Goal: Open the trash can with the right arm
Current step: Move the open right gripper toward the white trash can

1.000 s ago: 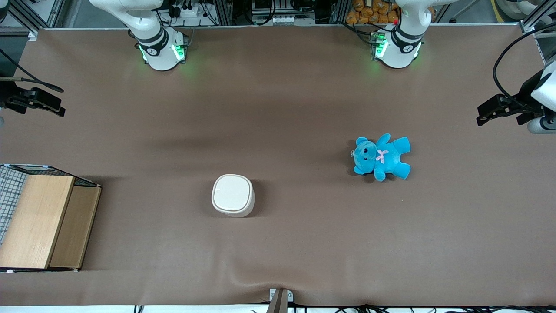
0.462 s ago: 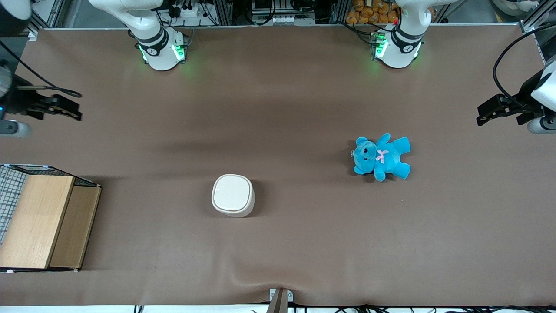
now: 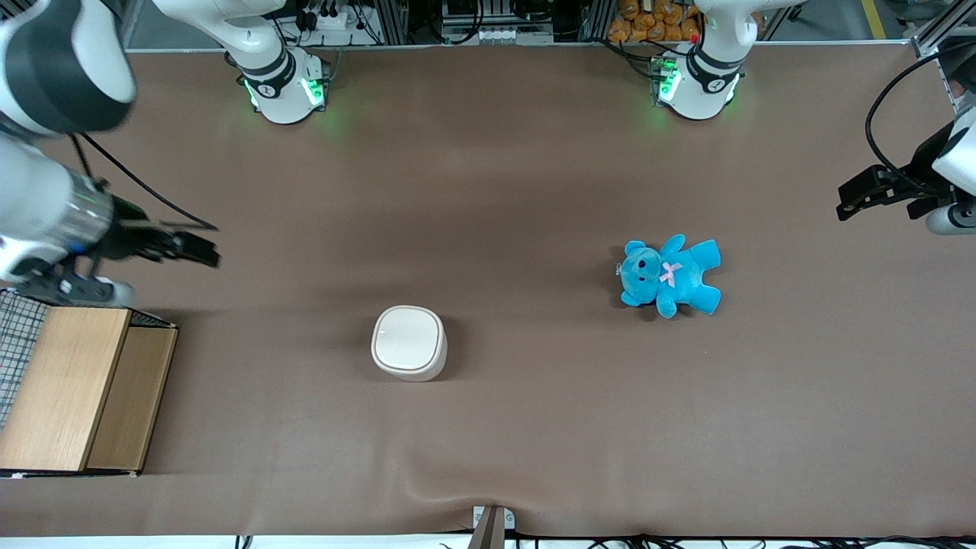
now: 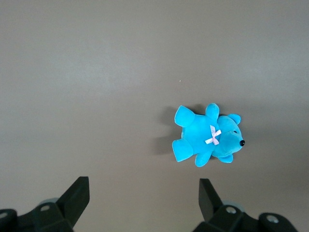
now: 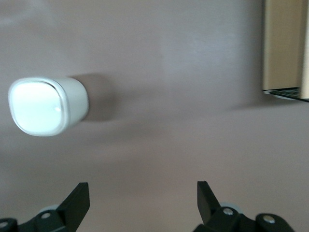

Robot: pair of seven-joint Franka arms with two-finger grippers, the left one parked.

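Hovering above the table, gripper spread wide, well apart from the trash can, lid flat and closed.

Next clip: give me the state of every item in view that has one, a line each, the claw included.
trash can: upright, lid shut flat, untouched.
claw: open, empty, in the air toward the working arm's end of the table, well short of the trash can.
teddy: lying on its back, toward the parked arm's end.
wooden box: on the table, untouched.
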